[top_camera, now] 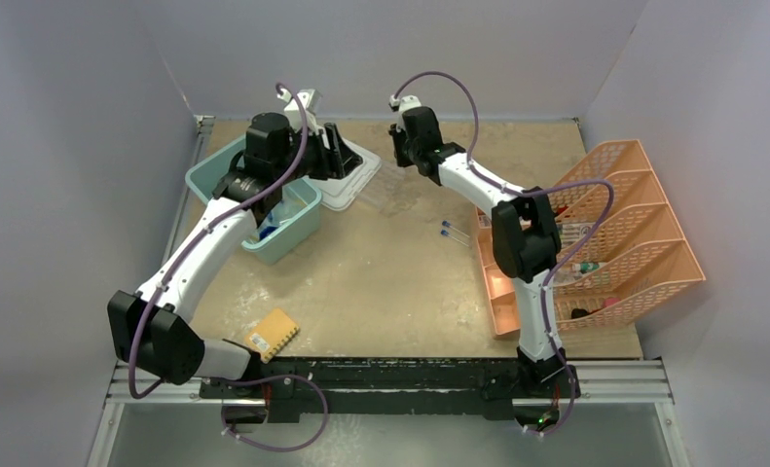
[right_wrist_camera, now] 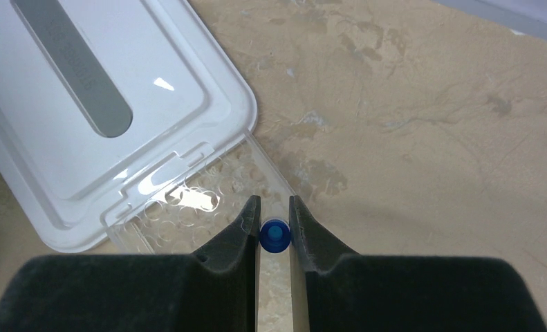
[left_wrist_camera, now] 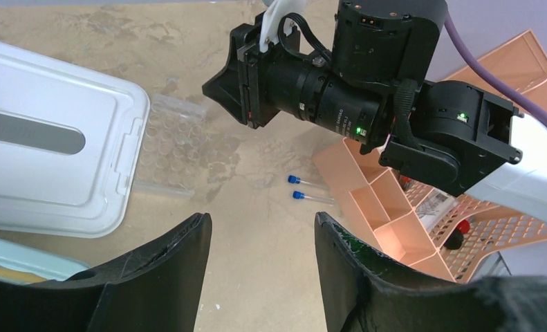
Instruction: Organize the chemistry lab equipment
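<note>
Two tubes loose, one in my grip

My right gripper is closed on a blue-capped tube, pinched between both fingers with its cap facing the wrist. Beneath this gripper and slightly to its left sits the clear rack, which meets the white lid further left. Whether the tube stands over a rack hole I cannot tell. My left gripper stands open with nothing between its fingers, above the bare worktop. Ahead of it and a little right lie two more tubes, side by side, near the peach organiser. The rack lies ahead-left of this gripper.
</note>
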